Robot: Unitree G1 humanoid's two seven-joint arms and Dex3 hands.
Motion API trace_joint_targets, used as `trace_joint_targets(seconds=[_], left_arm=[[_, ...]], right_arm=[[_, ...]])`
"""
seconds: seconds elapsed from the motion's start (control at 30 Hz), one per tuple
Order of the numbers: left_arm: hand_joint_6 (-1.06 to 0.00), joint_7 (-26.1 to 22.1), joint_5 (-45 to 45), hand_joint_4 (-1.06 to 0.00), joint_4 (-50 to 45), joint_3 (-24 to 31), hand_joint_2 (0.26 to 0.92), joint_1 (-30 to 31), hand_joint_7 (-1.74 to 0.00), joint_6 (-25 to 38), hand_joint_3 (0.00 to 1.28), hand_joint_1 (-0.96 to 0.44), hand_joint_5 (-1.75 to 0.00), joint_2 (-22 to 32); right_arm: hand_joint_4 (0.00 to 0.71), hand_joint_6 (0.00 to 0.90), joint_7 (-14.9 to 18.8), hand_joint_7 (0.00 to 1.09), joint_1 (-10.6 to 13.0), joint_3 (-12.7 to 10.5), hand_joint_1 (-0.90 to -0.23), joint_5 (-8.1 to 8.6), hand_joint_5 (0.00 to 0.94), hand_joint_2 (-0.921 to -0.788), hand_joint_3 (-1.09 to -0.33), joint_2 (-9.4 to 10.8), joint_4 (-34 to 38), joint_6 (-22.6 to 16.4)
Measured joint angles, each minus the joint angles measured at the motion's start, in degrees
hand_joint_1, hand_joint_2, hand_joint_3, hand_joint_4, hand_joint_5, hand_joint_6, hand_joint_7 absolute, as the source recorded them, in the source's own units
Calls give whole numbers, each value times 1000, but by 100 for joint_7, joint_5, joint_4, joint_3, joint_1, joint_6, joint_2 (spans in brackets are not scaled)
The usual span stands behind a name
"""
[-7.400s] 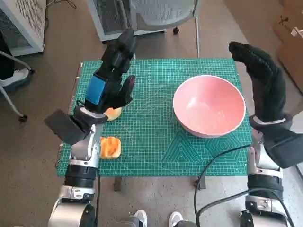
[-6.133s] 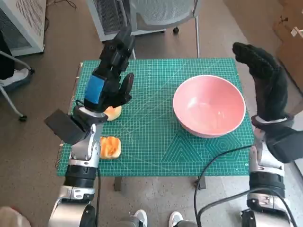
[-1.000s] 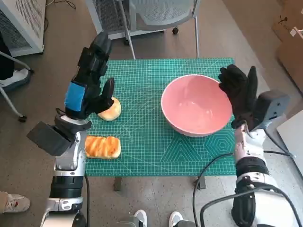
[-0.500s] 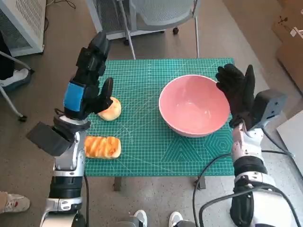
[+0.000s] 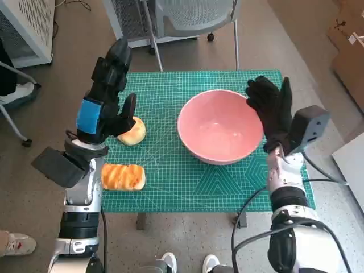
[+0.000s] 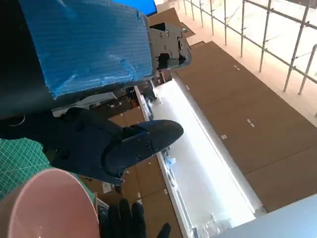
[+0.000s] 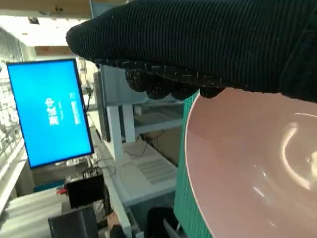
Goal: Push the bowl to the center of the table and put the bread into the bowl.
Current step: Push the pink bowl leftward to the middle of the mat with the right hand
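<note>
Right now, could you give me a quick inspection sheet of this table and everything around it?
Surface: small table covered by a green cutting mat.
Job's things: pink bowl, empty, standing right of the mat's middle; round bun and long glazed bread near the mat's left edge.
Clutter: nothing seen.
Hands: left hand raised over the bun, fingers apart, holding nothing; right hand, fingers spread, against the bowl's right rim.
Cables: black cables loop by the right forearm, over the table's front right corner.
Surroundings: chair behind the table, white rack at far left, cardboard boxes at right, shoes at the front edge.
</note>
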Motion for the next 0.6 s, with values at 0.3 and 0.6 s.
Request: trace_joint_targets(seconds=[0.3, 0.6], left_arm=[[1, 0, 7, 1, 0, 12, 917, 6, -336, -3, 637, -573, -118, 16], [1, 2, 31, 1, -5, 12, 921, 17, -325, -12, 635, -581, -121, 19]], right_arm=[[254, 381, 8, 7, -54, -37, -579, 39, 3, -921, -719, 204, -3, 1], [236, 373, 40, 3, -137, -21, -575, 36, 0, -921, -733, 349, -3, 6]])
